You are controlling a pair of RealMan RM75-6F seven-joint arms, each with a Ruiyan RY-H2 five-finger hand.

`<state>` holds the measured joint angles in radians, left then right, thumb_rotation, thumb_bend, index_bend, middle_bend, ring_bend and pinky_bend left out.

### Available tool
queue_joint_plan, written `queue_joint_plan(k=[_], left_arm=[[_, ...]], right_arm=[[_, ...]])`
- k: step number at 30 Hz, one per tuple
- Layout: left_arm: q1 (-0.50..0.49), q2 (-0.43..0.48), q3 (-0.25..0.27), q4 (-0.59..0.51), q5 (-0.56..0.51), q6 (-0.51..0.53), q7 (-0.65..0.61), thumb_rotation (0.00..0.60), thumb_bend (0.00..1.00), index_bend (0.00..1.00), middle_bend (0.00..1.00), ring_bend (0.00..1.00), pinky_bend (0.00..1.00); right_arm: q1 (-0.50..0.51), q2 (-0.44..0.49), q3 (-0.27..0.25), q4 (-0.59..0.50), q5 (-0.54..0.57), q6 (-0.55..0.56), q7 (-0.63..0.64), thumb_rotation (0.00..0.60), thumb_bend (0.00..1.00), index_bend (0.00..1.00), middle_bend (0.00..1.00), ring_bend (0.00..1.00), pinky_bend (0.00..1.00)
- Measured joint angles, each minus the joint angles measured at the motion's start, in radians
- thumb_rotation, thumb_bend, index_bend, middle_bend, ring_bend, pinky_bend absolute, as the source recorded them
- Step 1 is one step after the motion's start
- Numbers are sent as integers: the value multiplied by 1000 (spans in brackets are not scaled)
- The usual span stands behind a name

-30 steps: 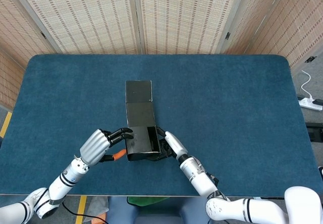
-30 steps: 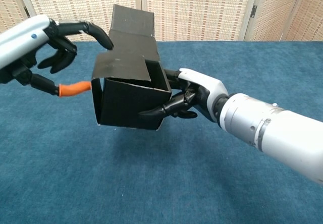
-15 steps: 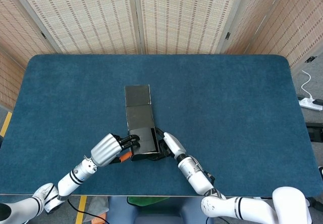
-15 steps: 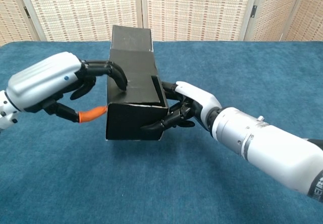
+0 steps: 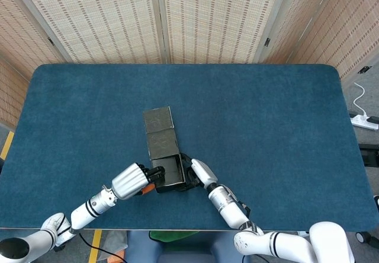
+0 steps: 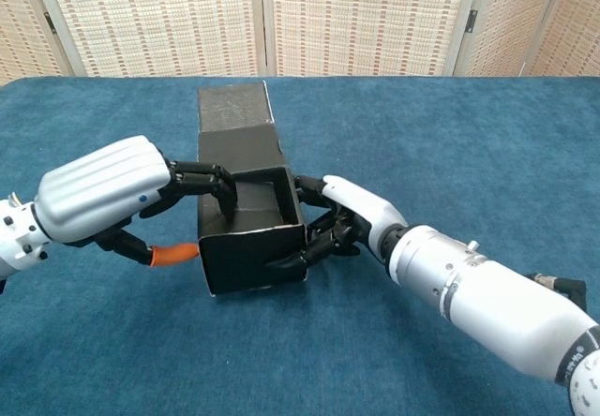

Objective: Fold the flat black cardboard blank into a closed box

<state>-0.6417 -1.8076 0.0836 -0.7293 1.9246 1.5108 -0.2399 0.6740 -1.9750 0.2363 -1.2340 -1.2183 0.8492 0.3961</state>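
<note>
We see the black cardboard box (image 6: pixel 248 238) lower than it was a moment ago — it now sits on or just above the blue table (image 5: pixel 266 127) near its front edge, its open top facing up and the long lid flap (image 5: pixel 158 131) lying flat behind it. In the head view the flap still runs nearly straight back, leaning only slightly left. Our left hand (image 6: pixel 103 191) has come in closer, its fingers (image 6: pixel 211 180) hooked over the left wall into the opening — pressing the loose top flap down into the box. Our right hand (image 6: pixel 352 217) still clasps the right wall, dark fingers (image 6: pixel 295 261) along the front corner.
</note>
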Motion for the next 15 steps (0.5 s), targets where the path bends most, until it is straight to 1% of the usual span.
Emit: queue_joint_plan(k=[7,15], left_arm=[[1,-3,25,29,-3,18,-11,600,321,475,462,836,907],[-4,-14,45,61,-9,-12,13,600,320,472,453,836,906]], right_arm=[[-1,-11,-3,24,-14,-5,16,600,194,354,494,769,1000],[-6,-19,-16,37,-36,-2,20,600,195,354,494,768,1000]])
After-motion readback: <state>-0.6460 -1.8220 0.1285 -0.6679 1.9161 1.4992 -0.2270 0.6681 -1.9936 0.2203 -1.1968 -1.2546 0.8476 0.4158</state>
